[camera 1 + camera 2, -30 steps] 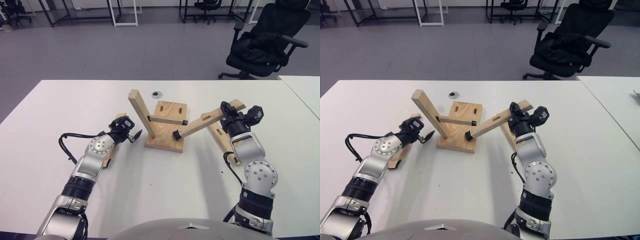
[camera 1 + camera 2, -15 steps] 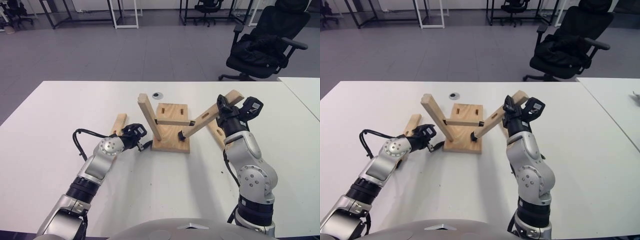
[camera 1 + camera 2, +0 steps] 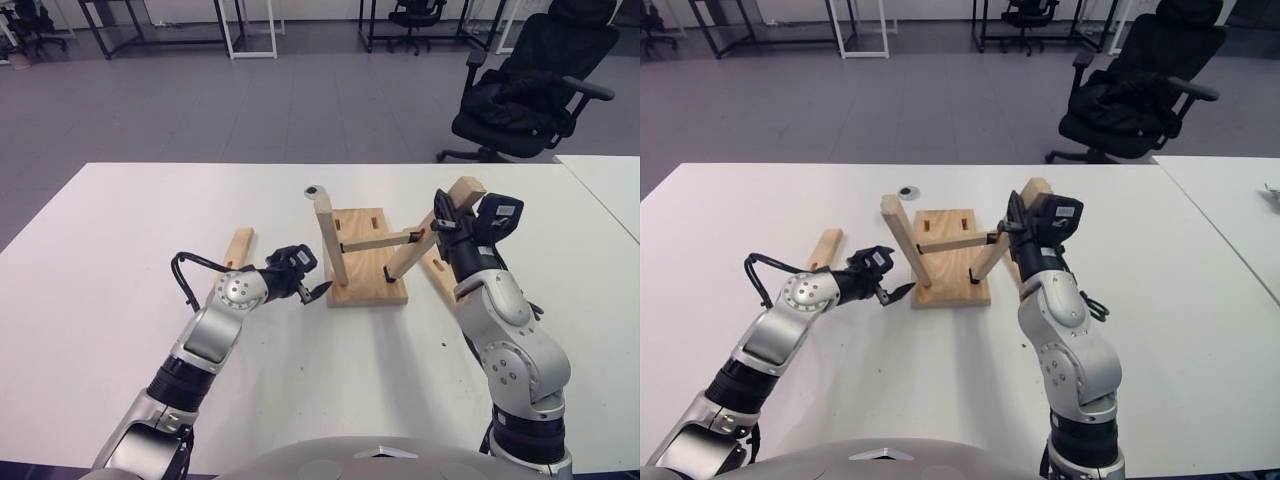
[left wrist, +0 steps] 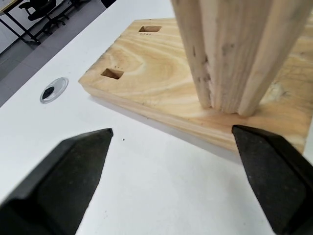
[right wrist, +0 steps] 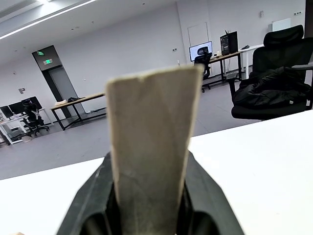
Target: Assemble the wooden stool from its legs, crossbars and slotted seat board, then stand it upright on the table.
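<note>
The pale slotted wooden seat board (image 3: 368, 290) lies flat on the white table (image 3: 120, 230). One light wooden leg (image 3: 330, 240) stands in it, and a thin wooden crossbar (image 3: 380, 240) runs over to a second leg (image 3: 412, 252) that's leaning in tilted. So I'd call this the seat-the-second-leg step, and next that leg needs tipping upright and pressing down into the board.

The right gripper (image 3: 445, 222) is clamped on that leg near its top. The left gripper (image 3: 315, 291) is spread wide and holding nothing, with the board's edge just ahead of its fingertips, not touching. A spare leg (image 3: 238, 247) lies behind it.
</note>
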`<move>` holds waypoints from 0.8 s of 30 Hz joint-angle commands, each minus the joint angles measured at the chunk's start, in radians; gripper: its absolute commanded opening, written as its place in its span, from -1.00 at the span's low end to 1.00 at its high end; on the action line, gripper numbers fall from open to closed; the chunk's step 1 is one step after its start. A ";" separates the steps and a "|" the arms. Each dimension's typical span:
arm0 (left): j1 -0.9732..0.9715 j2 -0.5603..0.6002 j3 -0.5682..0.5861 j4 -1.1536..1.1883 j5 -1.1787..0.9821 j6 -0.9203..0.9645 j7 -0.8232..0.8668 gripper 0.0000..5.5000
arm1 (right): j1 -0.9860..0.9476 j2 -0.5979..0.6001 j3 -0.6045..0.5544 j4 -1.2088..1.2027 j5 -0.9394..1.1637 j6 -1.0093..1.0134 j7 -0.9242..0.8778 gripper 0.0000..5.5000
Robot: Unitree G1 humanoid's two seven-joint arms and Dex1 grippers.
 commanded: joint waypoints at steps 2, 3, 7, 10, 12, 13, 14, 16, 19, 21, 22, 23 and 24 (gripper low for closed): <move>0.003 0.010 0.022 -0.073 -0.020 0.046 -0.006 0.63 | 0.083 -0.007 0.028 0.096 -0.062 0.064 0.016 -0.63; 0.000 0.009 0.024 -0.085 -0.023 0.054 -0.006 0.63 | 0.087 -0.010 0.033 0.097 -0.073 0.062 0.021 -0.63; -0.022 0.002 0.024 -0.117 -0.028 0.081 -0.003 0.63 | 0.095 -0.068 0.080 0.092 -0.155 0.038 0.069 -0.63; -0.051 -0.022 0.032 -0.151 -0.029 0.124 0.020 0.63 | 0.084 -0.093 0.119 0.070 -0.167 0.048 0.116 -0.63; -0.060 -0.053 0.029 -0.191 -0.027 0.174 0.049 0.63 | 0.071 -0.097 0.127 0.056 -0.146 0.061 0.148 -0.40; -0.058 -0.075 0.021 -0.218 -0.026 0.205 0.067 0.63 | 0.062 -0.101 0.130 0.053 -0.140 0.074 0.168 -0.31; -0.052 -0.100 0.011 -0.242 -0.026 0.236 0.087 0.63 | 0.057 -0.102 0.130 0.051 -0.137 0.084 0.183 -0.25; -0.040 -0.152 -0.002 -0.272 -0.023 0.290 0.138 0.63 | 0.049 -0.098 0.124 0.047 -0.121 0.106 0.211 -0.12; -0.037 -0.210 -0.008 -0.287 -0.016 0.337 0.209 0.63 | 0.037 -0.087 0.114 0.032 -0.089 0.106 0.255 -0.12; -0.050 -0.219 -0.019 -0.283 -0.010 0.339 0.231 0.63 | 0.028 -0.083 0.108 0.022 -0.067 0.098 0.289 -0.12; -0.062 -0.224 -0.020 -0.282 -0.013 0.338 0.236 0.63 | 0.019 -0.083 0.108 0.022 -0.055 0.101 0.309 -0.12; -0.070 -0.226 -0.020 -0.282 -0.017 0.337 0.241 0.63 | 0.012 -0.084 0.108 0.023 -0.047 0.104 0.322 -0.12; -0.085 -0.230 -0.022 -0.281 -0.020 0.334 0.244 0.63 | 0.007 -0.090 0.120 0.024 -0.040 0.113 0.344 -0.12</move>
